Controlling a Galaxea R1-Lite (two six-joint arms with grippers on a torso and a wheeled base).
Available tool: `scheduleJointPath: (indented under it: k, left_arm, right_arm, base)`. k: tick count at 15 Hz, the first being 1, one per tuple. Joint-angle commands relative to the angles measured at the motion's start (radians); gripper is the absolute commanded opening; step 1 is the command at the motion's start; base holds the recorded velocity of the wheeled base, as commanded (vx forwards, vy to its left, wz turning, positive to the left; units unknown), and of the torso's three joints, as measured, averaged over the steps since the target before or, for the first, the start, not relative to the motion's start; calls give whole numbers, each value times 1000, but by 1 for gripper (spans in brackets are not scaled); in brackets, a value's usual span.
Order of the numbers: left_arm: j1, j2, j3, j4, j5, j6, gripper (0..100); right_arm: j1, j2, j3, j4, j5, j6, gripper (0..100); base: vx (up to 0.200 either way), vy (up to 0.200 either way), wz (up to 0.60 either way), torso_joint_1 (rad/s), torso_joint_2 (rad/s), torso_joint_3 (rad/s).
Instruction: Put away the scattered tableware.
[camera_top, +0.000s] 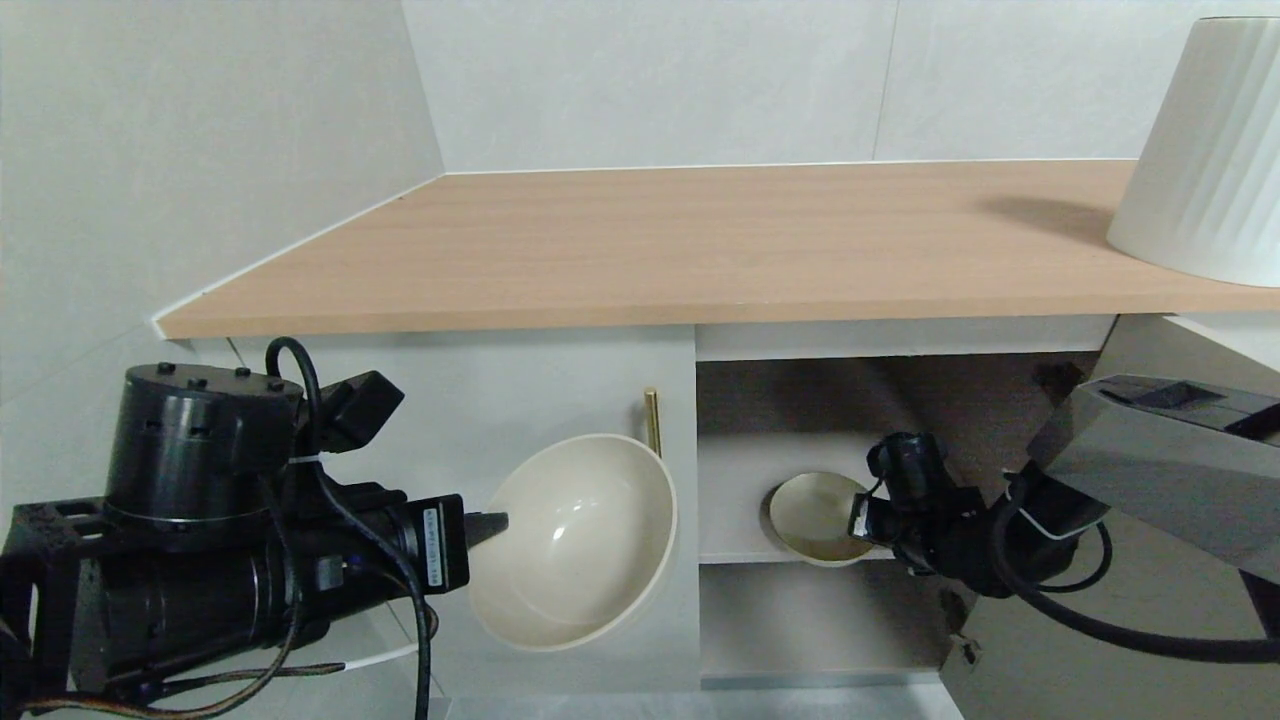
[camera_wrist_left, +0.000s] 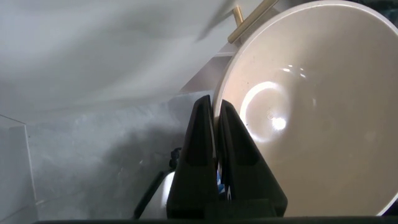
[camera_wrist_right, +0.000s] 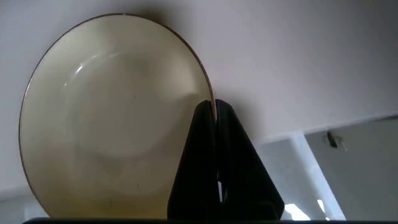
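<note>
left jaws: clamped on rim of large bowl (camera_top: 585, 540), held before closed cupboard door (camera_top: 480, 400), left, under desk (camera_top: 700, 250) | right jaws: clamped on rim of small dish (camera_top: 812, 515) at open cupboard shelf (camera_top: 730, 500), right | handling: probably ceramic, stiff, slick, breakable; rim holds may slip | writing: arm label unreadable

Wooden countertop (camera_top: 700, 240), white ribbed lampshade (camera_top: 1205, 160), brass door handle (camera_top: 651, 420), tiled wall (camera_top: 650, 80)
</note>
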Motion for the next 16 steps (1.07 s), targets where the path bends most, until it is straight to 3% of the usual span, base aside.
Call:
scheduleJointPath:
  k: [1,8,16]
  left_arm:
    - [0,2,0,-1,0,0,0]
    - [0,3,1,-1,0,0,0]
    - [0,23,4,-2,3,-2,0]
  right_arm:
    - [-1,29,-30,0,-12,4,0]
    - [-13,72,-148,29,-52,32,0]
    - [-16,88,-196,51,-52,26,0]
  base:
    - [0,0,0,0,0,0]
    - [0,0,0,0,0,0]
    - [0,0,0,0,0,0]
